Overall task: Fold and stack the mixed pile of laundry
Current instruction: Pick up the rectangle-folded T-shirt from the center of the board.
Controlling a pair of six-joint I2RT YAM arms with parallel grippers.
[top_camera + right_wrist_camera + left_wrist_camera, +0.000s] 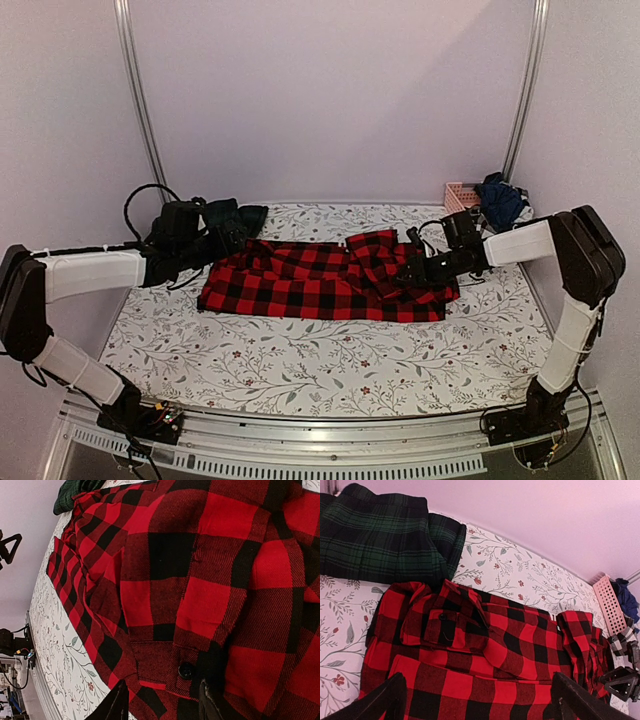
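The red-and-black checked flannel shirt (320,280) lies spread across the middle of the table, with its right sleeve folded over onto the body. It fills the lower half of the left wrist view (485,665) and most of the right wrist view (200,580). A folded dark green tartan piece (225,215) lies at the back left, touching the shirt's corner (380,535). My left gripper (235,245) is open just above the shirt's left end (475,705). My right gripper (408,272) is half open low over the folded sleeve, with the buttoned cuff (186,670) between its fingers (162,705).
A pink slatted basket (460,195) stands at the back right corner with dark navy clothes (500,200) in and beside it. The white leaf-patterned cloth (320,365) covers the table. Metal posts and pale walls close the back and sides.
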